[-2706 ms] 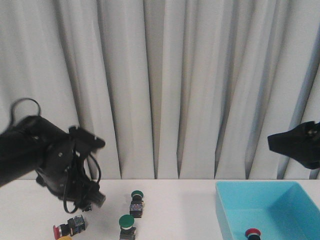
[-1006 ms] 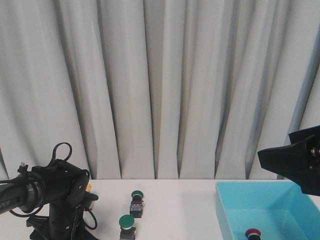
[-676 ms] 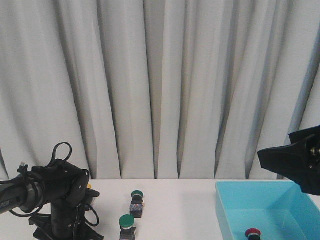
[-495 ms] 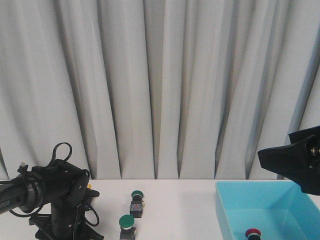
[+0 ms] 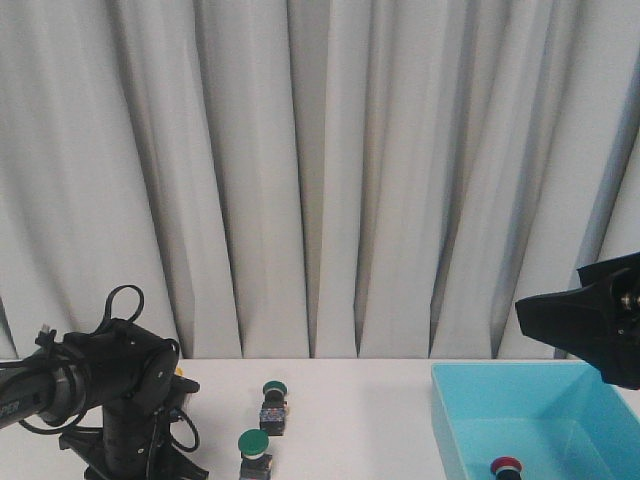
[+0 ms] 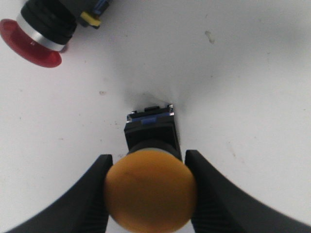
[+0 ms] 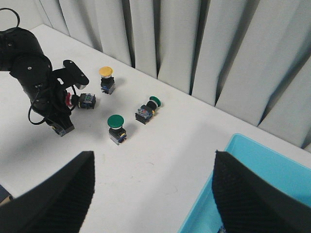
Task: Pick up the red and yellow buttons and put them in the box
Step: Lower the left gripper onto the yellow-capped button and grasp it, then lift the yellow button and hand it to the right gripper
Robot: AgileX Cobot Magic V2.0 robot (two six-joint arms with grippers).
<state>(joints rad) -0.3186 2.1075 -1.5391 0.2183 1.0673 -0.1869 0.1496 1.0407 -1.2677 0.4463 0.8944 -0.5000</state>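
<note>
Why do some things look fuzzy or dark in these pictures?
Left wrist view: the yellow button is so close its cap blurs, with soft shadow beneath. Right wrist view: the right tool's fingers are dark, out-of-focus shapes. Front view: even light, slightly soft; the box stays clear.

Robot lab bench: bare white table [image 5: 360, 410] before a pleated grey-white curtain [image 5: 330, 170] backdrop.
</note>
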